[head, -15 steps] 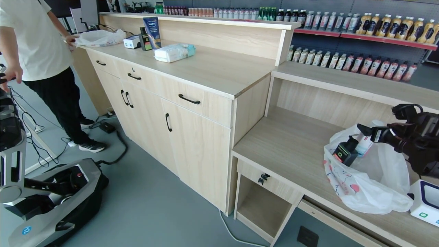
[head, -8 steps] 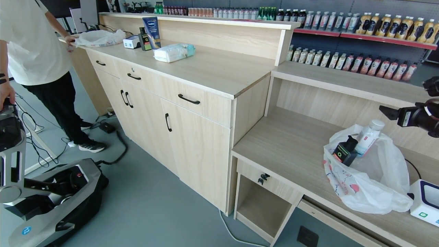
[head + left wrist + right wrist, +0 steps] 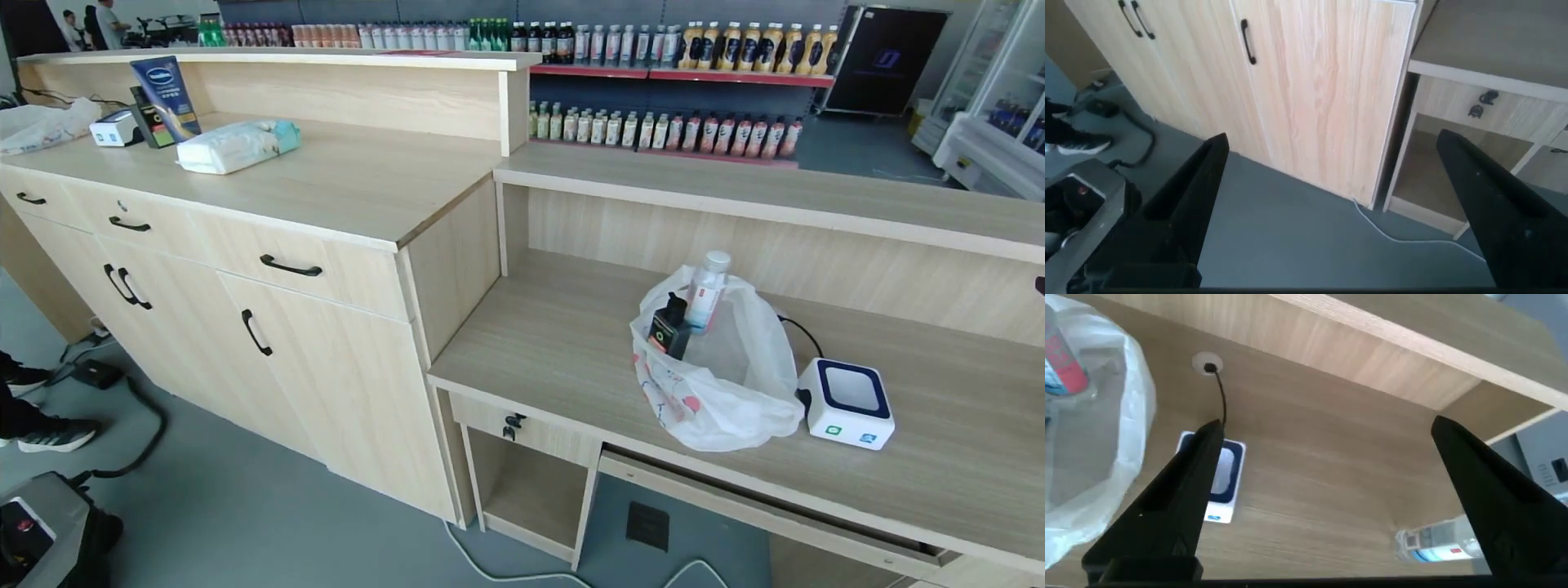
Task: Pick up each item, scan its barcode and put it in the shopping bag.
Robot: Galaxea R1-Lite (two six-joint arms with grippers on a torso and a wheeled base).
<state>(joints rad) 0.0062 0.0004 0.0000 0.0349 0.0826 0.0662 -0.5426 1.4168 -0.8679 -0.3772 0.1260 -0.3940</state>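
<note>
While right hand hangs over desk, splayed

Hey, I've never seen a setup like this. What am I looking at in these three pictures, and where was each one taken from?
This is a two-armed robot on wheels, working at a shop counter. The wide picture comes from its head camera: a low desk carries a shopping bag with a white bottle and a black item inside, beside a white scanner. The other two come from cameras on its wrists. The left claw hangs open above the floor by a cabinet; the right claw hangs open above the desk. Neither holds anything.
</note>
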